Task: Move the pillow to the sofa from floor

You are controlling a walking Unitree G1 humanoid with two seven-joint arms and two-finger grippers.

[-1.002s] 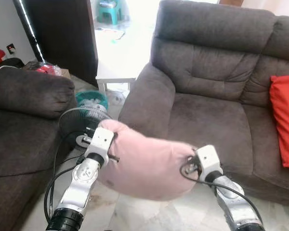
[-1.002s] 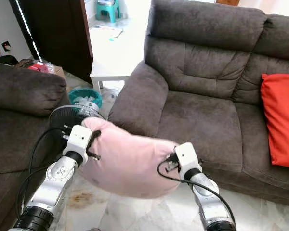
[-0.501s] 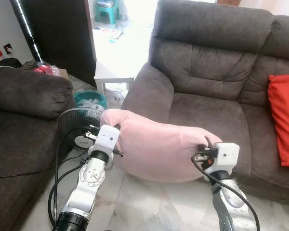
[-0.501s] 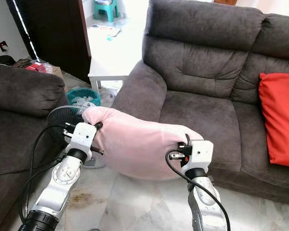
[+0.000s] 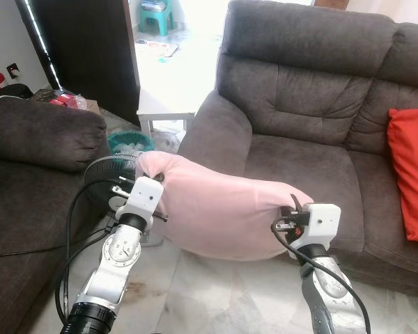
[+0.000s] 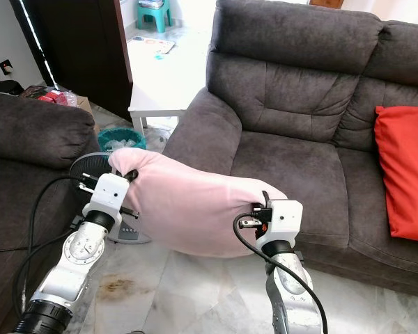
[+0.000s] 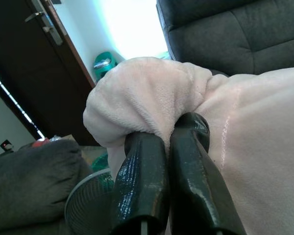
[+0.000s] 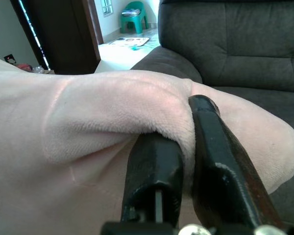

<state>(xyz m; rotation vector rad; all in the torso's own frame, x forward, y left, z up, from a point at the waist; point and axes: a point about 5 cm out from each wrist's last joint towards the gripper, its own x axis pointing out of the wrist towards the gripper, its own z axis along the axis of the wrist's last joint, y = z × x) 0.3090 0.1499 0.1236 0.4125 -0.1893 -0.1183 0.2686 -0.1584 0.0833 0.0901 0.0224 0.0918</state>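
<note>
pillow [image 5: 219, 212] between both clamped grippers

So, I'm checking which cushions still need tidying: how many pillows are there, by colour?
Soft pink plush pillow, held off the floor by the left gripper and right gripper: 1
Red fabric pillow on the dark grey sofa: 1
Total: 2

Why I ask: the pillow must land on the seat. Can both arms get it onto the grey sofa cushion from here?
Probably yes. The left tool and right tool pinch the pink pillow at its ends, held above the floor before the sofa seat. Nothing lies between; the red cushion sits aside.
</note>
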